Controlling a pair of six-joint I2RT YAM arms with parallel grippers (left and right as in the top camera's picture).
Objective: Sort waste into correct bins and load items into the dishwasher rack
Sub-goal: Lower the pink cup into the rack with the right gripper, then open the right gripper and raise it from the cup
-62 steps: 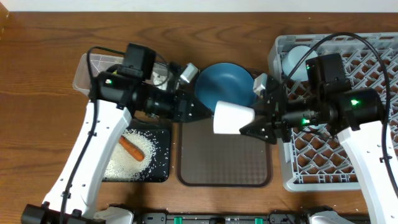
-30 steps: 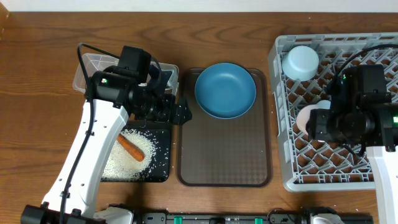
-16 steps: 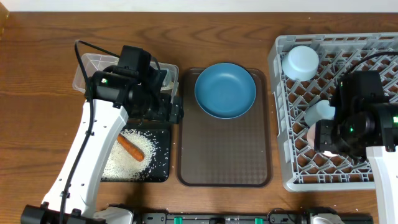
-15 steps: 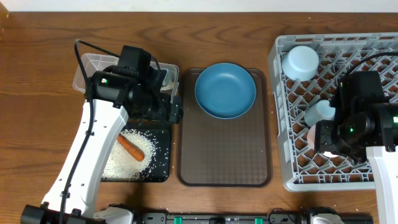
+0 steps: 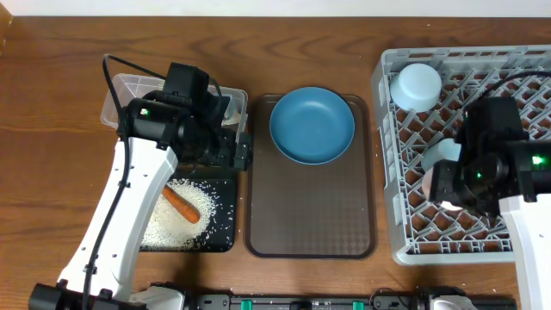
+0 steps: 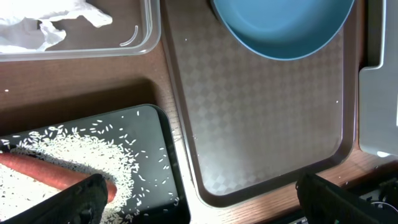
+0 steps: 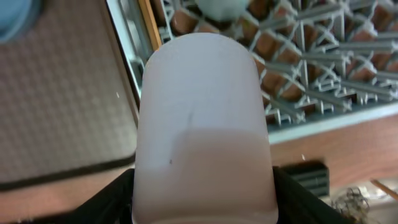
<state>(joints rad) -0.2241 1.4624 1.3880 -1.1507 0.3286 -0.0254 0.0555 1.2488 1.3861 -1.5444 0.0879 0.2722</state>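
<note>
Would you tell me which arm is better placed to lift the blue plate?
Probably left: the left hand is open and empty beside the blue plate; the right hand grips the pink cup over the rack.

Tub far left holding tissue, shallow tray before it with rice and carrot, serving tray in the middle, plate at its far end, rack right, bowl in its far-left corner, cup over the rack's left side.
</note>
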